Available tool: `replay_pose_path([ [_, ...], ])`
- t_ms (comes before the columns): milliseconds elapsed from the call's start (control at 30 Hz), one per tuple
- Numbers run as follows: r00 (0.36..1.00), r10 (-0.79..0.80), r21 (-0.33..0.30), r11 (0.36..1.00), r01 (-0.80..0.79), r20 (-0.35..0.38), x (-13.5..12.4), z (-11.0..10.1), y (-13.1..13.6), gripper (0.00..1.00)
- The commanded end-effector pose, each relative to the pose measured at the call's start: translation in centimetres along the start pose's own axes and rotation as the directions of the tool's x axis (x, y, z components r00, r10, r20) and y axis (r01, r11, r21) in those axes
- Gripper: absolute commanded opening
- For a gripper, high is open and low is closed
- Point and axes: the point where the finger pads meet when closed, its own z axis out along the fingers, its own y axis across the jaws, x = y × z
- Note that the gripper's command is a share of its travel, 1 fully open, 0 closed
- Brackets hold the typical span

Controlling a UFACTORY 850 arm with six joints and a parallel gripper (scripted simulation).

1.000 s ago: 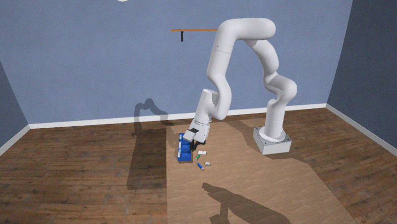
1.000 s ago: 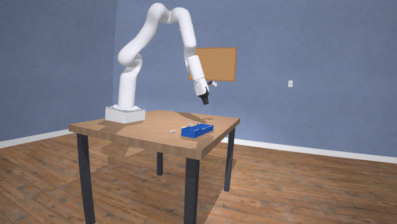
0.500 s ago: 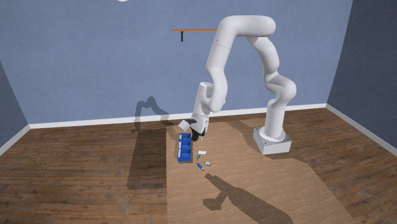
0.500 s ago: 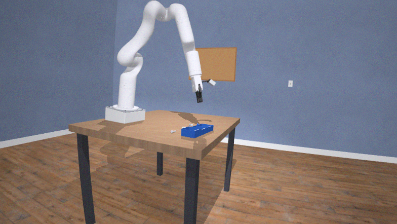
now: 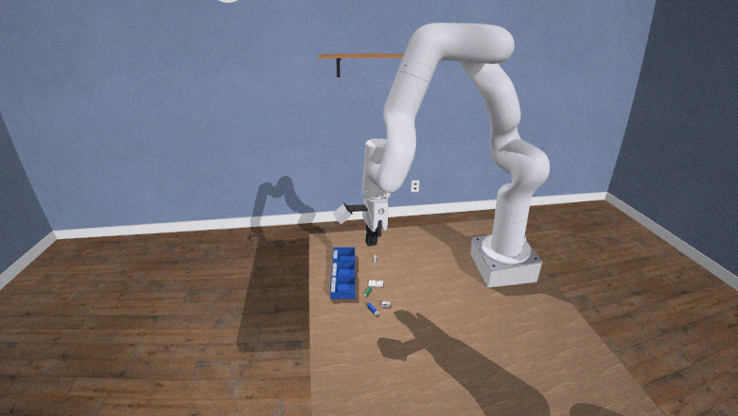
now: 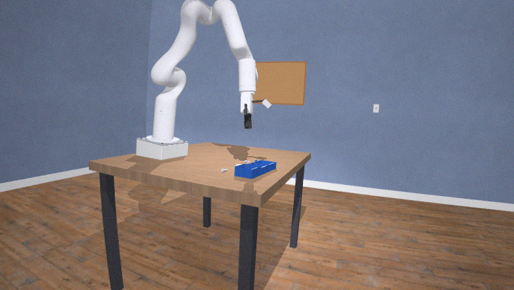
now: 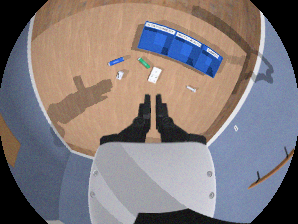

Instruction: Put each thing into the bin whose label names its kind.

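Observation:
My gripper (image 5: 373,241) (image 6: 247,126) (image 7: 153,102) is shut with nothing between the fingers and hangs high above the table (image 5: 465,335) (image 6: 187,172) (image 7: 80,43). A row of three blue bins (image 5: 343,296) (image 6: 248,174) (image 7: 174,44) stands below it, with small white labels on one long side. Beside the bins lie a small grey bolt (image 5: 375,258) (image 6: 223,170) (image 7: 190,88), a white block (image 5: 376,282) (image 7: 154,74), a green piece (image 5: 367,292) (image 7: 143,63), a small grey-white piece (image 5: 385,304) (image 7: 121,75) and a blue cylinder (image 5: 372,309) (image 7: 117,62). The labels are too small to read.
The arm's base (image 5: 505,268) (image 6: 162,148) stands on the far corner of the table. The bins sit near one table edge. A cork board (image 6: 284,82) hangs on the wall behind.

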Motion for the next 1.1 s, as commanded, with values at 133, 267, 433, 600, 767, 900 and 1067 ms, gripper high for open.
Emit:
replay_pose_path([
  [133,0.976,0.204,0.014,0.979,-0.205,0.076,-2.2,-1.3,1.5,0.07],
  [267,0.976,0.204,0.014,0.979,-0.205,0.076,-2.2,-1.3,1.5,0.07],
  [433,0.976,0.204,0.014,0.979,-0.205,0.076,-2.2,-1.3,1.5,0.07],
  [600,0.950,0.302,0.006,0.953,-0.304,0.077,-1.3,0.8,3.9,0.07],
  [767,0.950,0.302,0.006,0.953,-0.304,0.077,-0.3,3.4,7.0,0.07],
  [900,0.950,0.302,0.005,0.953,-0.304,0.077,0.1,4.5,8.2,0.07],
  [1067,0.950,0.302,0.005,0.953,-0.304,0.077,1.1,7.1,11.3,0.07],
])
